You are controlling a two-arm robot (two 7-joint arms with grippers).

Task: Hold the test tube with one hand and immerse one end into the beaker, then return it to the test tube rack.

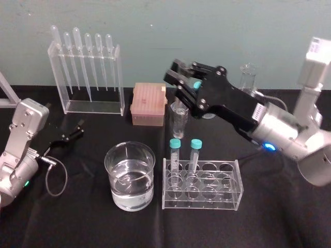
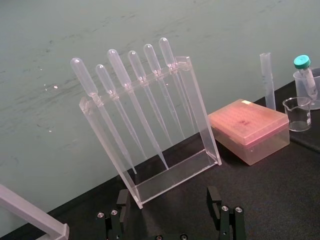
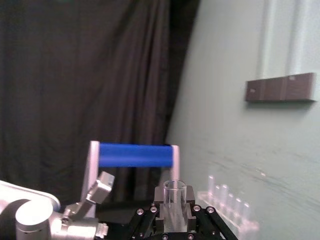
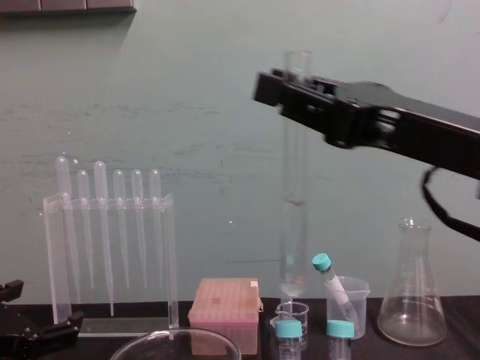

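My right gripper (image 1: 179,87) is raised over the table and shut on the test tube (image 1: 180,122), a long clear glass tube that hangs upright from its black fingers. From the chest the test tube (image 4: 295,225) runs straight down below the gripper (image 4: 289,94). Its open mouth (image 3: 175,191) stands up between the finger pads in the right wrist view. The beaker (image 1: 130,175), wide and holding clear liquid, stands in front and to the left of the tube. The test tube rack (image 1: 202,192) stands to the beaker's right with two blue-capped tubes. My left gripper (image 1: 72,135) rests open at the far left.
A clear stand of several pipettes (image 1: 87,72) and a pink tip box (image 1: 148,103) stand at the back. A conical flask (image 4: 409,289), a small spouted beaker (image 4: 292,315) and a cup holding a blue-capped tube (image 4: 346,300) lie behind the rack. A cable (image 1: 54,178) loops beside my left arm.
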